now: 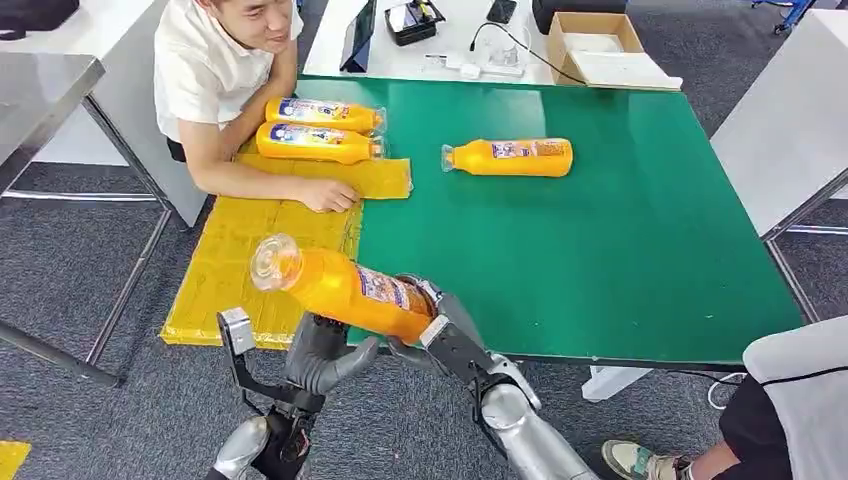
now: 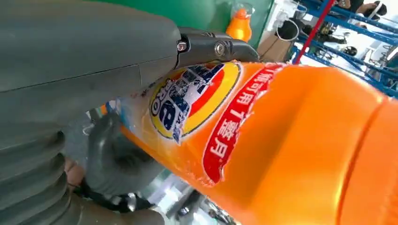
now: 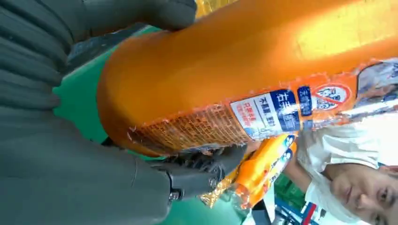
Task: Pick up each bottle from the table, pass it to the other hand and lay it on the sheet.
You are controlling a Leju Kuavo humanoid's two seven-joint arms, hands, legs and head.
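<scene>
An orange bottle (image 1: pixel 340 285) with a clear cap hangs tilted over the near edge of the yellow sheet (image 1: pixel 230 260). My right hand (image 1: pixel 450 340) grips its base end; the right wrist view has the bottle (image 3: pixel 244 61) lying across that hand (image 3: pixel 70 164). My left hand (image 1: pixel 320 360) comes up from under the bottle's middle. In the left wrist view a dark finger (image 2: pixel 211 47) and the grey thumb lie around the labelled body (image 2: pixel 291 140). Two more bottles (image 1: pixel 320 113) (image 1: pixel 315 142) lie on the sheet's far end. Another bottle (image 1: pixel 510 157) lies on the green table (image 1: pixel 600 250).
A person leans on the sheet's far end, a fist (image 1: pixel 325 195) resting close to the two laid bottles. Another person sits at the near right (image 1: pixel 800 400). A cardboard box (image 1: pixel 590 45) and cables sit beyond the table.
</scene>
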